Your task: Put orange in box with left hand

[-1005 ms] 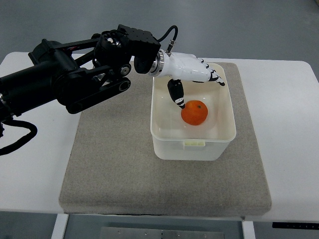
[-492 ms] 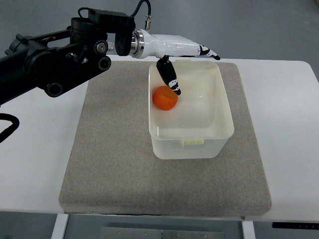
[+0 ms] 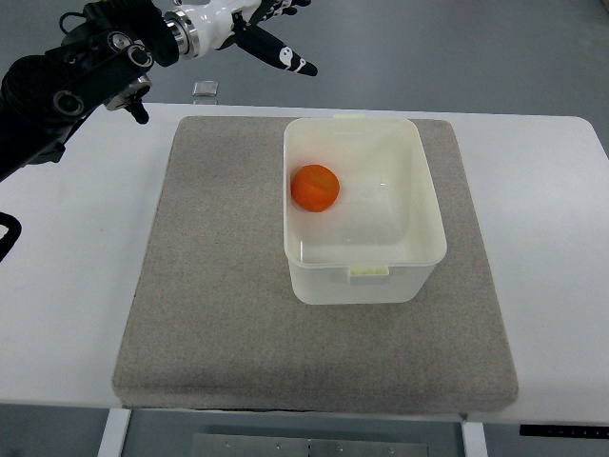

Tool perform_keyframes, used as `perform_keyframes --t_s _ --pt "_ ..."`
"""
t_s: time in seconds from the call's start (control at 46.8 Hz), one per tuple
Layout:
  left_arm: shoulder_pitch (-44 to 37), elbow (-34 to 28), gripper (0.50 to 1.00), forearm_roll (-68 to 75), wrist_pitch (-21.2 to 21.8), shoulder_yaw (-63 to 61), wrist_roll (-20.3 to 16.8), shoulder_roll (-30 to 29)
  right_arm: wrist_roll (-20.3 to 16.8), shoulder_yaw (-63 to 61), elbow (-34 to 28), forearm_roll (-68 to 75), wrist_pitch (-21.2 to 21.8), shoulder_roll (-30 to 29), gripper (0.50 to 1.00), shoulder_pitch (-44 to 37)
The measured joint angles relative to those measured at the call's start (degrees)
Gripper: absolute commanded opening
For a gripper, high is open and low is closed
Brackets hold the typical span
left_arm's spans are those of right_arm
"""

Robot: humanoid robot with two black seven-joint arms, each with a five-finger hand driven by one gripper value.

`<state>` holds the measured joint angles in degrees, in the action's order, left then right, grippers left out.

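The orange (image 3: pixel 315 188) lies inside the white plastic box (image 3: pixel 365 276), against its left wall. My left hand (image 3: pixel 269 36) is raised at the top of the picture, up and to the left of the box, well apart from the orange. Its black fingers (image 3: pixel 285 57) with white markings are spread and hold nothing. The black left arm runs back to the upper left edge. No right arm shows.
The box stands on a grey mat (image 3: pixel 214 286) that covers most of the white table (image 3: pixel 67 248). A small clear object (image 3: pixel 204 89) sits on the table just beyond the mat's far left corner.
My left hand has lifted out of the box and drawn back to the upper left. The orange rolled from the box's middle to its left wall and now lies there free.
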<state>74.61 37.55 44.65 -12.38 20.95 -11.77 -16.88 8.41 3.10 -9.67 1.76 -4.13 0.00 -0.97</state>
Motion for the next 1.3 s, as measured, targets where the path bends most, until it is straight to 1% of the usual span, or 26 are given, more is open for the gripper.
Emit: perform_keyframes --t_s 0.107,0.235,0.385,0.47,0.577,0.62,0.705,0.791,0.898,1.069,1.304 --pt "-1.4 -4.9 0.996 -10.1 -0.8 -0.1 0.0 0.0 0.0 0.0 0.0 0.0 0.0 0.0 0.926 0.0" --pt "-4.0 -7.9 0.999 -20.1 -1.8 0.0 0.0 -0.1 0.0 0.0 0.0 0.0 0.0 0.0 0.926 0.0" --pt "-7.5 -8.7 0.999 -24.4 -5.7 0.9 0.0 -2.1 0.0 0.0 0.0 0.0 0.0 0.0 0.926 0.0" --pt "-10.4 -8.7 0.996 -25.7 -8.0 4.9 0.1 -3.4 0.0 0.0 0.0 0.0 0.0 0.0 0.926 0.0" --pt "-15.2 -8.6 0.996 -30.0 -11.4 11.7 0.7 -3.7 0.0 0.0 0.0 0.0 0.0 0.0 0.926 0.0" --pt "-16.4 -8.6 0.999 -31.9 -12.6 13.2 1.5 -3.7 0.0 0.0 0.0 0.0 0.0 0.0 0.926 0.0" --pt "-18.9 -8.1 0.999 -35.9 -14.4 16.3 5.0 -3.8 0.0 0.0 0.0 0.0 0.0 0.0 0.926 0.0" --pt "-20.9 -7.6 0.999 -37.7 -15.2 20.7 9.1 -3.9 0.0 0.0 0.0 0.0 0.0 0.0 0.926 0.0" --pt "-22.7 -7.4 0.999 -38.3 -16.1 26.3 12.2 -3.9 0.0 0.0 0.0 0.0 0.0 0.0 0.926 0.0" --pt "-23.0 -8.0 0.996 -40.8 -18.2 27.8 14.2 -3.8 0.0 0.0 0.0 0.0 0.0 0.0 0.926 0.0" --pt "-22.7 -8.1 0.996 -42.9 -18.3 27.8 14.5 -3.1 0.0 0.0 0.0 0.0 0.0 0.0 0.926 0.0"
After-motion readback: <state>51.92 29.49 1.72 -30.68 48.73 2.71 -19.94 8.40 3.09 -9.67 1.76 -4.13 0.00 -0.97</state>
